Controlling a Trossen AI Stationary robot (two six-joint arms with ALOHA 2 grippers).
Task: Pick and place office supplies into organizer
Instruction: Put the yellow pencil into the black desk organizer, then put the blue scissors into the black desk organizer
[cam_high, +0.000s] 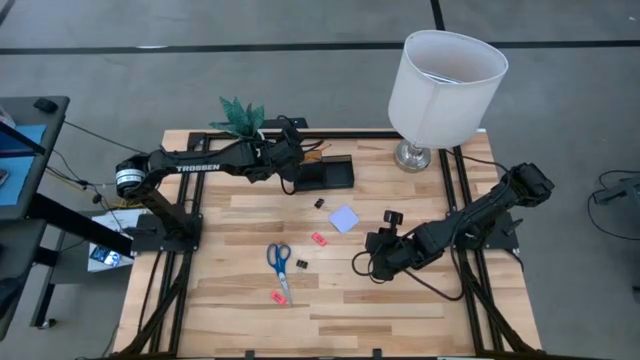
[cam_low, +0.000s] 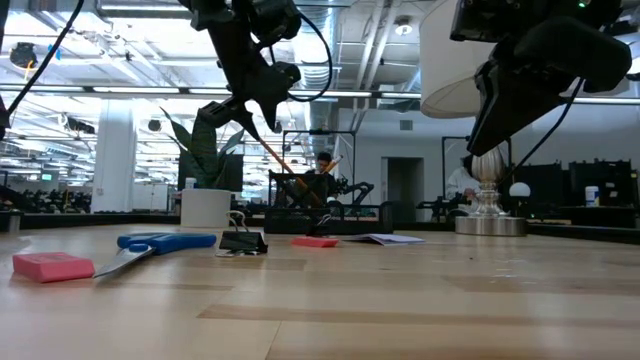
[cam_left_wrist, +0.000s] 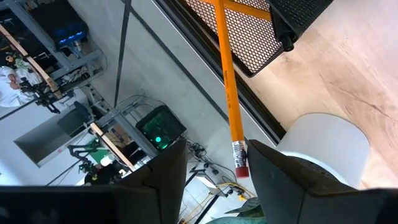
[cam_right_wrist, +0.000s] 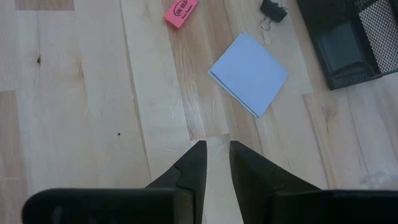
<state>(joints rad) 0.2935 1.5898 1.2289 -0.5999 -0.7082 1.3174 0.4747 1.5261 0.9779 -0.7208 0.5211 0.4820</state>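
Orange pencil (cam_left_wrist: 229, 93) slants into organizer (cam_left_wrist: 249, 31) mesh, seen by left wrist.

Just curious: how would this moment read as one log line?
left gripper: open, orange pencil in black mesh organizer | right gripper: part open, empty, near lavender note pad

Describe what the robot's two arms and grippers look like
Both arms are dark, jointed and slim. The left arm carries white TROSSEN lettering and a silver ring near its base. Black cables loop beside the right gripper. The left gripper's fingers are flat, dark, tapering wedges.
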